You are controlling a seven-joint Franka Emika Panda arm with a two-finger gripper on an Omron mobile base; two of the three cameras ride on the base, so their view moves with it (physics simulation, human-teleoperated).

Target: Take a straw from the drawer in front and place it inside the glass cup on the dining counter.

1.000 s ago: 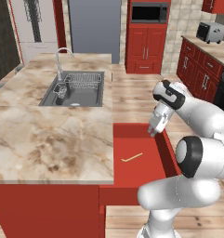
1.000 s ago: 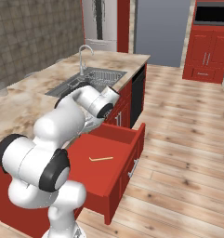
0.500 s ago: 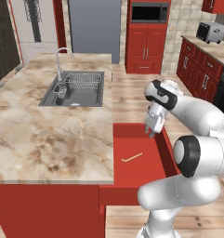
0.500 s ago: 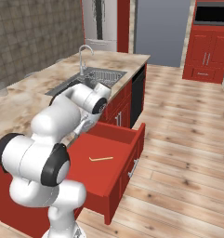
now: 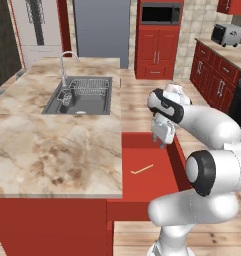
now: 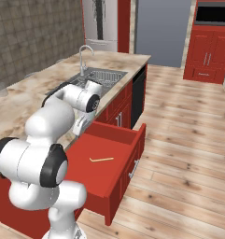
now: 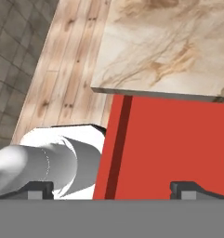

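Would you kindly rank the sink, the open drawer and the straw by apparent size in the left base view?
1. Sink and drawer: the drawer is nearer, so unsure which ranks first.
2. Straw: clearly smallest.

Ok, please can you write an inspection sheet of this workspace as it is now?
Surface: dining counter, marble pattern, with a steel sink and faucet set in it.
Job's things: drawer pulled open; straw lying flat on its red floor. A pale clear object at the counter's far left in the right base view may be the glass cup, too faint to tell.
Clutter: dish rack in the sink.
Grippers: gripper open, above the drawer's near end, holding nothing.
Cables: nothing seen.
Surroundings: wooden floor, red cabinets, microwave, toaster.
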